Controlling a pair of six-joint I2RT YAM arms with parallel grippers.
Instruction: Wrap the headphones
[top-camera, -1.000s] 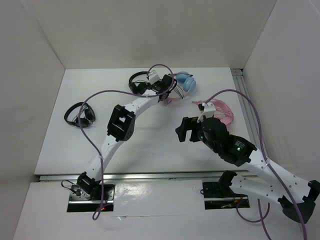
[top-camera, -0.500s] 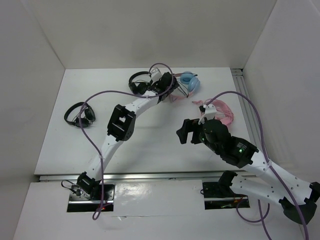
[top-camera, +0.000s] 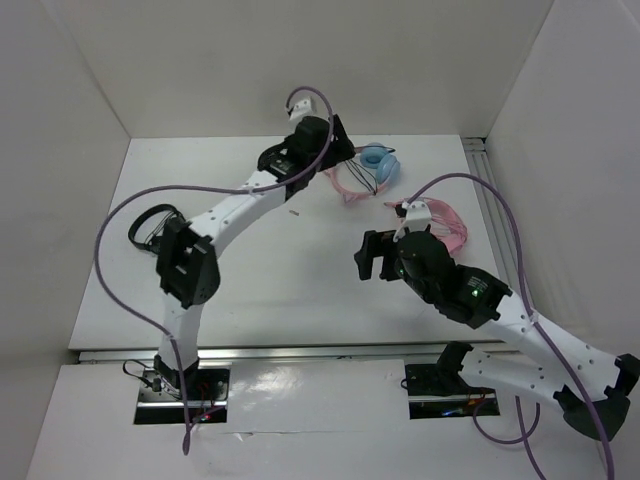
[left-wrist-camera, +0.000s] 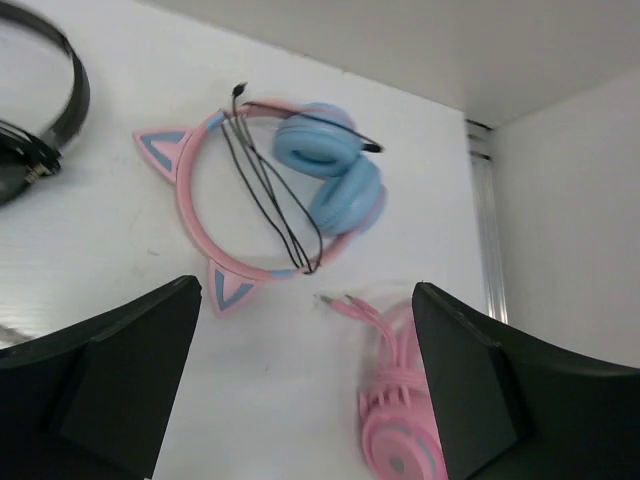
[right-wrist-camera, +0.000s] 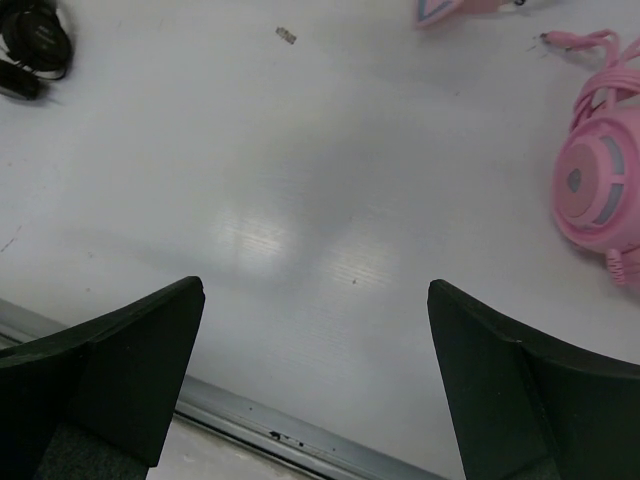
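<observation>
— Starting big: white bench, both arms out over it. Left tool?
— Spread wide, gripping nothing, hovering over the headphones. Right tool likewise spread and empty, over bare bench nearer in.
— And the headphones?
— Lying flat at the far side, right of centre. Blue cups folded together, black cable wound several times around the pink band.
— Anything close by?
— All-pink headphones just near-right of them, pink plug almost at a cat ear. Black headphones off to the left.
— Worries?
— Might pinch at the thin cable and miss against the bench. Might drag the whole light set if tugged too hard. Could snag that pink plug by mistake, being so close. Could shed the loose loops with any nudge to the band.
</observation>
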